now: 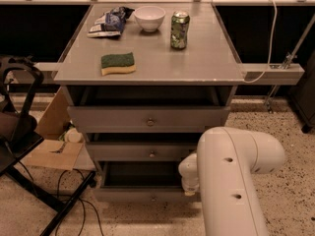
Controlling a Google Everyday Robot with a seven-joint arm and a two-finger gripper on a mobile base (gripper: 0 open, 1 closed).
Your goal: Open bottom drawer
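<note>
The bottom drawer (133, 195) is the lowest of three grey fronts under the grey table (197, 65). It stands pulled out, with its dark inside showing behind the front and a small round knob (153, 198) at the centre. My white arm (231, 181) fills the lower right. Its end, with the gripper (189, 180), sits at the drawer's right end, just above the front panel. The arm's body hides most of the gripper.
The middle drawer (123, 152) and top drawer (108, 118) stick out slightly. On the tabletop lie a green sponge (118, 63), a white bowl (149, 17), a green can (180, 30) and a snack bag (109, 22). A cardboard box (51, 149), black chair (19, 132) and floor cables (74, 200) crowd the left.
</note>
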